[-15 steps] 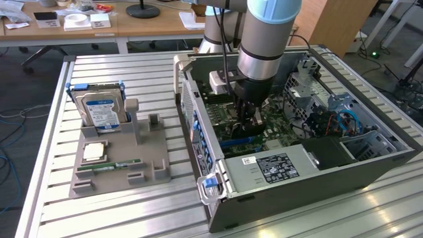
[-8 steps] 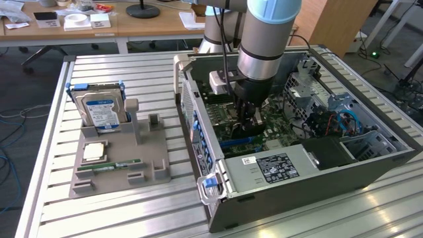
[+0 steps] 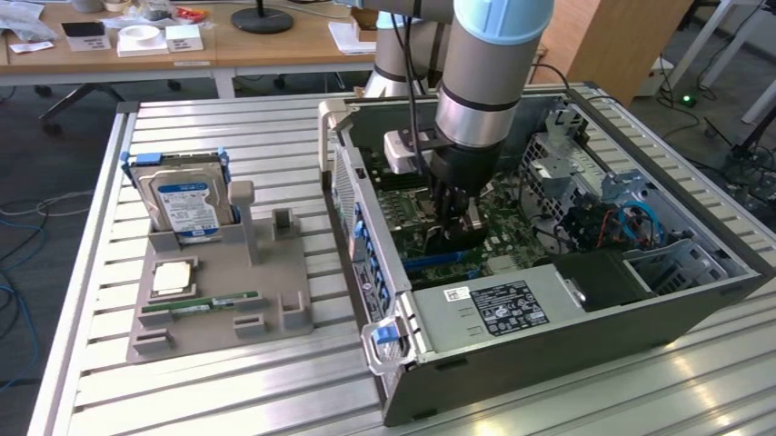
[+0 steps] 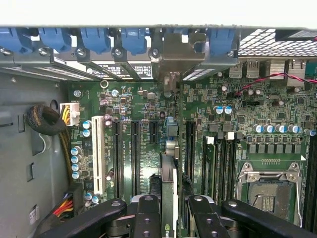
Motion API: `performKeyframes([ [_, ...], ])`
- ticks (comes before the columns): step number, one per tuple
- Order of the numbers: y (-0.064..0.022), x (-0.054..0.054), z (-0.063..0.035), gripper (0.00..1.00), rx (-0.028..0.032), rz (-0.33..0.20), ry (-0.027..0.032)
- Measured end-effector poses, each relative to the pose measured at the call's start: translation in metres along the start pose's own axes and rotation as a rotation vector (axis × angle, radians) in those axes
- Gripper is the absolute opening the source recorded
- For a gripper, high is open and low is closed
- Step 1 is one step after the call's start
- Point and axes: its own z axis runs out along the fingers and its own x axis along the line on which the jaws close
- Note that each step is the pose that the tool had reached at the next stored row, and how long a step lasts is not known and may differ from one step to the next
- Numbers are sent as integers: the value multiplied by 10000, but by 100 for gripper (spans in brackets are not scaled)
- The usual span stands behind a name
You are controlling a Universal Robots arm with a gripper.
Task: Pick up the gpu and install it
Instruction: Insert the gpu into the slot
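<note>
- The gripper (image 3: pixel 453 222) hangs inside the open computer case (image 3: pixel 582 318), low over the motherboard (image 3: pixel 410 195).
- From the wrist view, its two black fingers (image 4: pixel 148 218) are closed on the gpu (image 4: pixel 168 191), one on each flat face, with the card seen edge-on between them.
- The gpu stands upright and runs in line with the long black expansion slots (image 4: pixel 134 153) (whether its lower edge is already in a slot cannot be told).
- Beyond the card's far end lies the row of blue slot clips (image 4: pixel 94 37) along the case's rear wall.
- To one side of the slots is the bare processor socket (image 4: pixel 267 191), with nothing mounted on it.
- The case lies on its side over the half of the slatted metal worktop (image 3: pixel 243 136) towards the exterior view's right, reaching close to that edge.
- A grey holder tray (image 3: pixel 218 272) sits near the worktop's edge on the exterior view's left, well apart from the gripper.
- On that tray a hard drive (image 3: pixel 184 202) with a blue-white label stands upright, and a narrow green memory stick (image 3: pixel 200 304) stands on its long edge nearer the front edge.
</note>
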Motion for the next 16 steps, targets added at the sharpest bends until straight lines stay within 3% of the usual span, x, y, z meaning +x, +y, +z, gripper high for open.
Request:
performKeyframes([
  [16, 3, 0, 47, 26, 2, 98, 4],
])
